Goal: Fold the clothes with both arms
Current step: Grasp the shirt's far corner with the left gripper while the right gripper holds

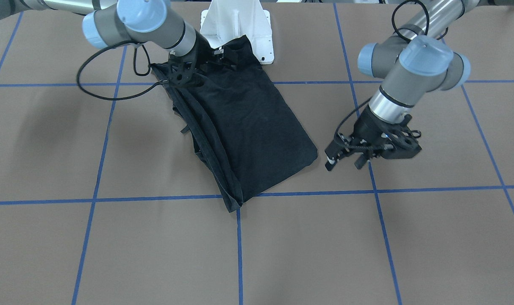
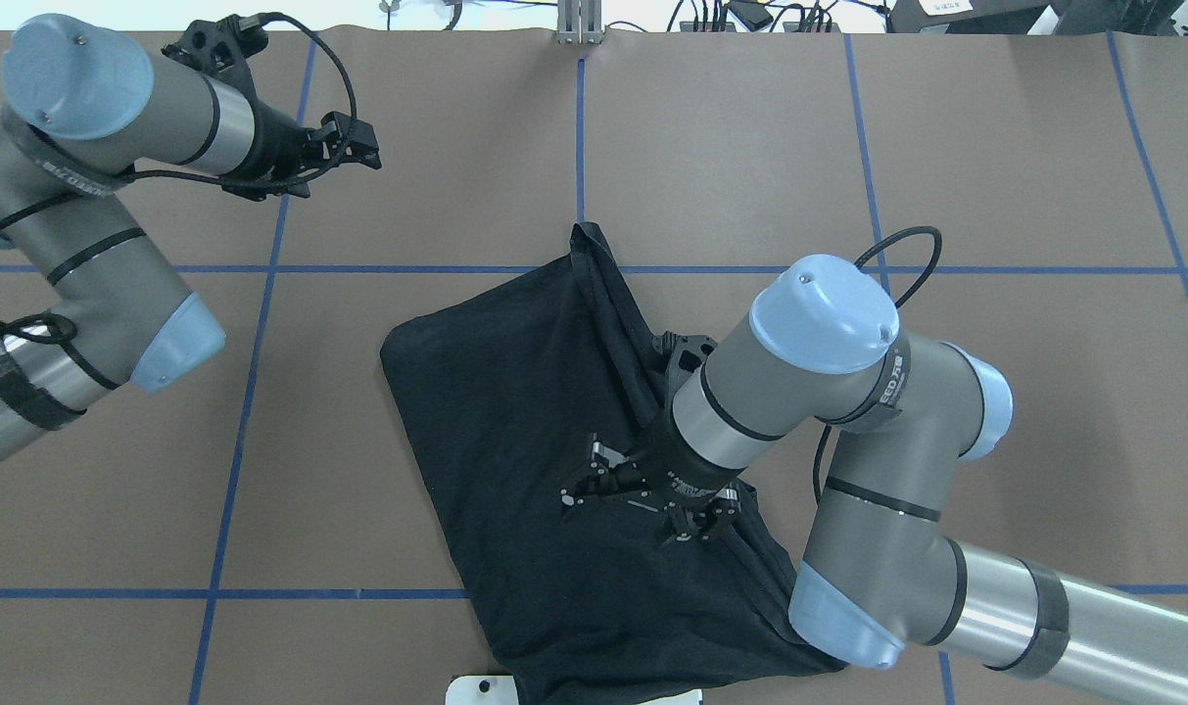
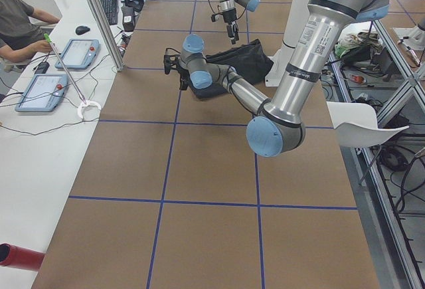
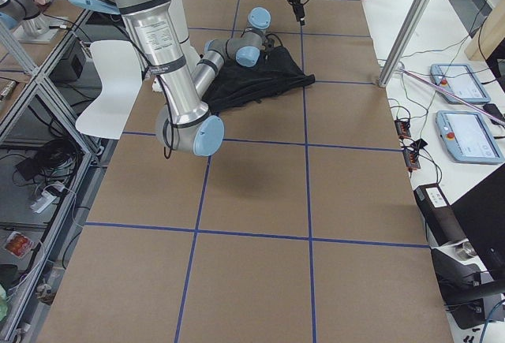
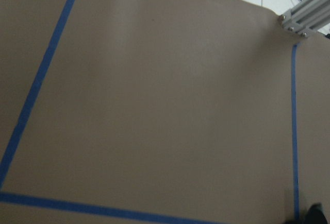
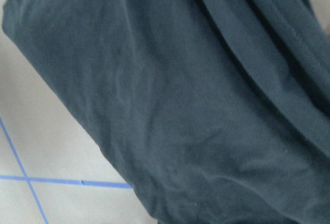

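The black T-shirt (image 1: 248, 127) lies folded into a long slanted shape on the brown table, plain side up, one end reaching the white base. In the overhead view the shirt (image 2: 496, 392) fills the middle. My right gripper (image 2: 586, 478) hovers above its middle, fingers spread and open, holding nothing. The right wrist view shows only dark cloth (image 6: 180, 105) and a corner of table. My left gripper (image 1: 345, 162) is open above bare table, a short way off the shirt's side edge. In the overhead view this left gripper (image 2: 358, 142) sits far left, well apart from the cloth.
Blue tape lines (image 1: 240, 197) divide the brown table into squares. The white pedestal base (image 1: 235, 21) stands at the robot's side of the shirt. A metal frame post (image 5: 304, 18) is at the table's far edge. A seated person (image 3: 20, 23) works at a side desk.
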`<action>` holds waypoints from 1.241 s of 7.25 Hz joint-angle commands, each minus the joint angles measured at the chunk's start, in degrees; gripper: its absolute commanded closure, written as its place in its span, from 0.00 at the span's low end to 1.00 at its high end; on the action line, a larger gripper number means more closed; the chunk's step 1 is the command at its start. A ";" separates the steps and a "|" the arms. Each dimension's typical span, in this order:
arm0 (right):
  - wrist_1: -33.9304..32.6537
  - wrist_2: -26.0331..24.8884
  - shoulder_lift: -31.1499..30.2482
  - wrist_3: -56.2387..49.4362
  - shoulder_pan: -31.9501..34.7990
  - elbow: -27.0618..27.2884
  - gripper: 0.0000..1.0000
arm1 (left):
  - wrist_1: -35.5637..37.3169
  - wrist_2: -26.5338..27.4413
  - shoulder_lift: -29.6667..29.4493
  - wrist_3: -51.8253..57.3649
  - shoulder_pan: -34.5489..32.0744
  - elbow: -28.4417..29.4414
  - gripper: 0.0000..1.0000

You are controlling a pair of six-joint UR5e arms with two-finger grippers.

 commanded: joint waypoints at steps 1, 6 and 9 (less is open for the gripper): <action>0.00 -2.85 0.27 -4.42 4.59 -0.47 0.00 | -0.16 0.64 1.81 -0.81 7.47 -1.60 0.00; 0.09 -6.83 0.62 -5.92 6.45 -0.56 0.00 | -0.69 3.28 -2.14 -2.57 11.02 6.30 0.07; 0.09 -6.83 0.71 -5.92 6.53 -0.47 0.00 | -0.69 3.37 -1.62 -2.31 10.75 6.58 0.13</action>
